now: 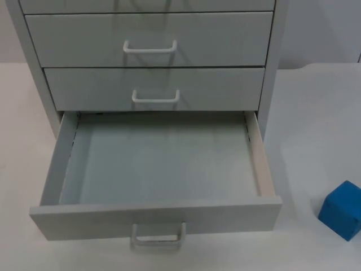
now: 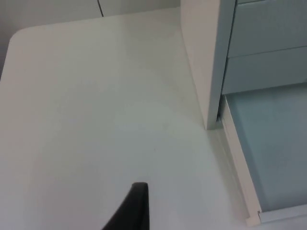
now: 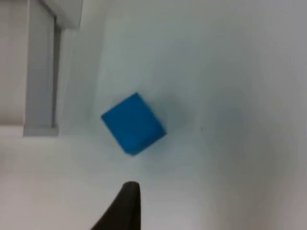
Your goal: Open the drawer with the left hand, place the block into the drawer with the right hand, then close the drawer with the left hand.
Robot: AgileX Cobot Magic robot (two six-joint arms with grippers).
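So the bottom drawer (image 1: 158, 164) of the cabinet (image 1: 271, 34) is pulled right out and has nothing in it, which means the opening bit looks done and the block is up next.

The blue block (image 3: 133, 123) sits on the white surface (image 1: 316, 113), just ahead of the right tool (image 3: 125, 206) and a little off to one side of its fingertip, turned corner-on to it. It's near the front corner of the drawer but not touching it. I can't tell if the right tool is spread or pressed together, since I can make out just one dark fingertip.

The left tool (image 2: 132, 206) hangs over bare surface beside the cabinet's side wall, with the drawer's side rail off to the right of it. It looks like it's just waiting (same story here, can't tell whether it's spread or not).

Handling guess: the block looks like a stiff, light cube with smooth flat faces, so nothing fragile. I'd grab it across two opposite flat faces, which means twisting the right tool to line up with it first. Pinching across the corners would probably make it spin or squirt out.
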